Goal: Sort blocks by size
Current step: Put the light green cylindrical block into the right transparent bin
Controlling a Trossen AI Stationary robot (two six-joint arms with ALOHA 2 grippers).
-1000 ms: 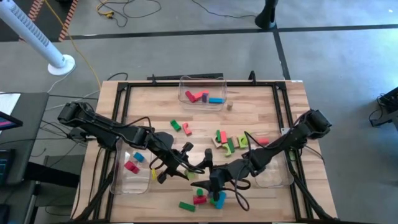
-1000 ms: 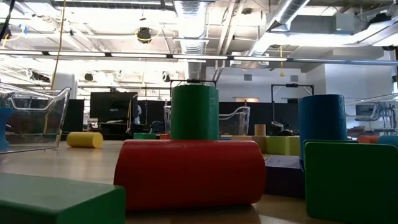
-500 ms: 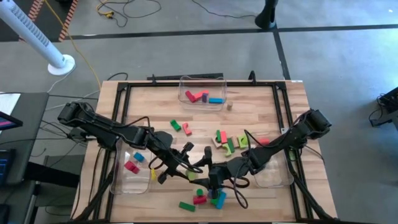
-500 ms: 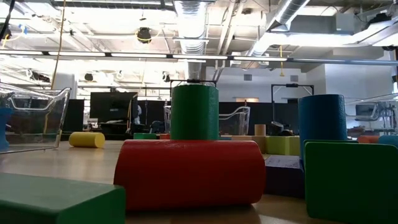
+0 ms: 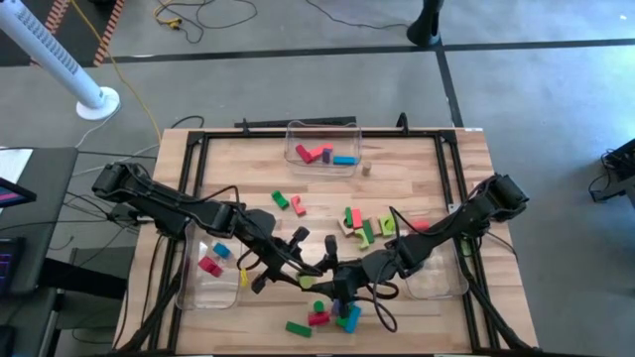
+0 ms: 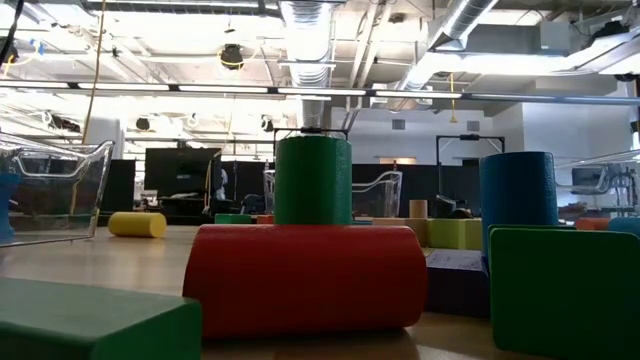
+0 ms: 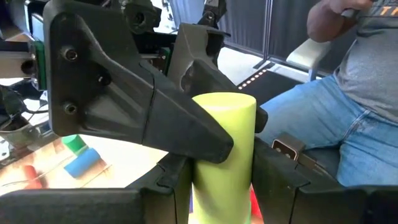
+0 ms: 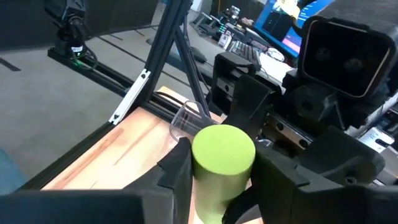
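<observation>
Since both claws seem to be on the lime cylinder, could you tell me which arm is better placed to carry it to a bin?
Probably the right. The left claw and right claw both grip the lime cylinder, and a clear bin lies directly beside the right arm.

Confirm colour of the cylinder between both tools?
Yellow-green cylinder, clearest in the right wrist view.

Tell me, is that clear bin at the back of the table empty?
Not empty. The high view shows the back bin holding a red block, a blue block and another red piece with purple on it.
</observation>
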